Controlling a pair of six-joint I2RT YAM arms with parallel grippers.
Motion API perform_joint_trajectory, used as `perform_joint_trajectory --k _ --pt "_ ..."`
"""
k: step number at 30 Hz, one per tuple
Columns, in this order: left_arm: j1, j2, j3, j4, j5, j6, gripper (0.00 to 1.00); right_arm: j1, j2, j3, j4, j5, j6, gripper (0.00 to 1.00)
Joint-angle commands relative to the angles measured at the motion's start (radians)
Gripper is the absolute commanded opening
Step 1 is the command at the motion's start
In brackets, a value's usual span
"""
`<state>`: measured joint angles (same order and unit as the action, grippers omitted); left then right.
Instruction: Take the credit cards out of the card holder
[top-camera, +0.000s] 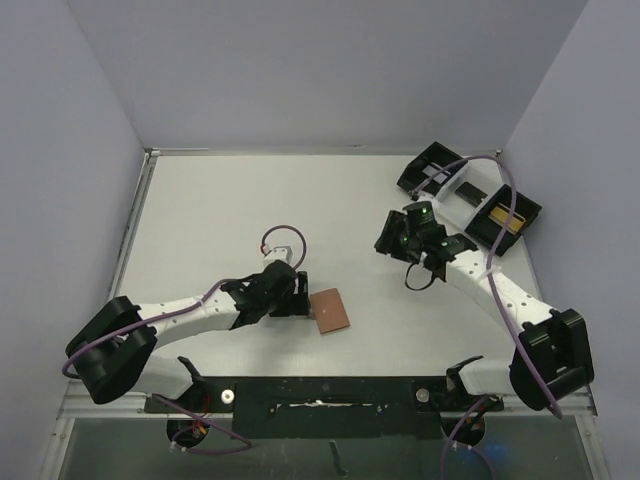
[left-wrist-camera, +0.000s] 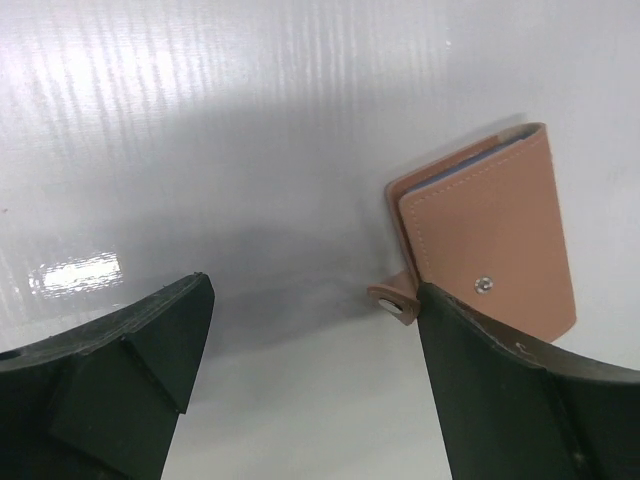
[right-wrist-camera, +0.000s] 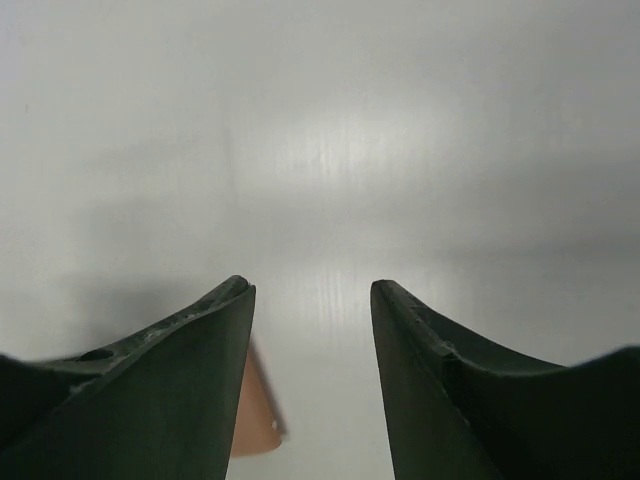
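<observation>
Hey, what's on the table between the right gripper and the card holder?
Nothing. The top view shows only bare white table between the right gripper and the tan card holder.

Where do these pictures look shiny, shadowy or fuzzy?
Left wrist view: bright glare streaks the white table, with a grey shadow in the middle; the tan leather card holder is sharp. Right wrist view: a soft glow, and the card holder's corner looks fuzzy. Top external view: even light, faint shadows.
</observation>
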<state>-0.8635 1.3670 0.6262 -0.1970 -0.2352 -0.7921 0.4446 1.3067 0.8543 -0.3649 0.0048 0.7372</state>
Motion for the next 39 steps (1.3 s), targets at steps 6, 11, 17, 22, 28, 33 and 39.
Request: perform_joint_trajectory --k 6,11,17,22,28,33,39 --pt "0.009 -0.013 0.004 0.12 0.132 0.015 0.71 -0.284 0.122 0.319 -0.201 0.317 -0.161 0.54" --pt "0.013 -0.037 -0.012 0.093 0.121 0.021 0.67 -0.391 0.285 0.462 -0.2 0.297 -0.211 0.57" --pt "0.038 -0.104 -0.022 0.036 0.098 0.039 0.67 -0.442 0.429 0.625 -0.199 0.268 -0.237 0.67" --pt "0.072 -0.139 -0.022 0.014 0.121 0.07 0.68 -0.478 0.502 0.697 -0.184 0.263 -0.242 0.7" --pt "0.088 -0.204 0.0 -0.017 0.11 0.088 0.76 -0.497 0.606 0.809 -0.2 0.263 -0.258 0.68" --pt "0.114 -0.272 0.005 -0.046 0.07 0.103 0.83 -0.5 0.696 0.938 -0.245 0.219 -0.267 0.66" --pt "0.143 -0.353 0.008 -0.08 0.029 0.115 0.86 -0.498 0.765 1.036 -0.262 0.176 -0.256 0.66"
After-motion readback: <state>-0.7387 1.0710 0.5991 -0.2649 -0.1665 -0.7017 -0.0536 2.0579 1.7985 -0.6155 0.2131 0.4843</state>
